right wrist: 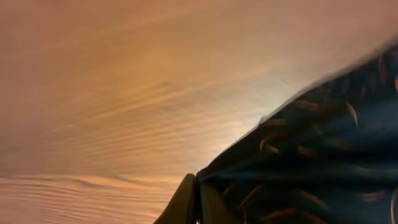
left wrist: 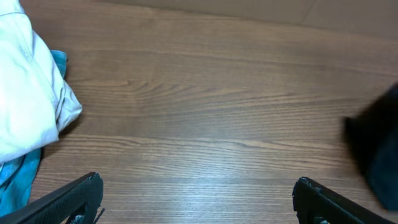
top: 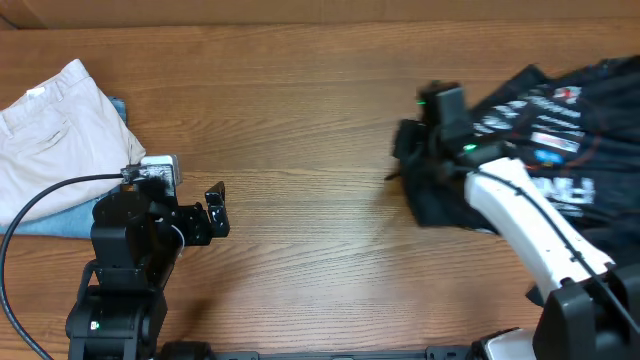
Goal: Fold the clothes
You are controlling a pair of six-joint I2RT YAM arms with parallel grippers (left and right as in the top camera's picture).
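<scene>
The black jersey (top: 545, 140) with orange-red lines and white lettering lies bunched at the right side of the table. My right gripper (top: 412, 150) is shut on its left edge, and the cloth hangs from the jaws. In the right wrist view the jersey (right wrist: 317, 162) fills the lower right, pinched between the closed fingers (right wrist: 196, 199). My left gripper (top: 216, 208) is open and empty at the lower left, above bare wood. In the left wrist view its two fingers (left wrist: 198, 196) stand wide apart, and a dark edge of the jersey (left wrist: 376, 149) shows at the right.
Folded beige trousers (top: 55, 135) lie on blue jeans (top: 60, 222) at the left edge; both show in the left wrist view, trousers (left wrist: 28, 99) and jeans (left wrist: 18, 180). Wooden tabletop (top: 310, 120) spans the middle.
</scene>
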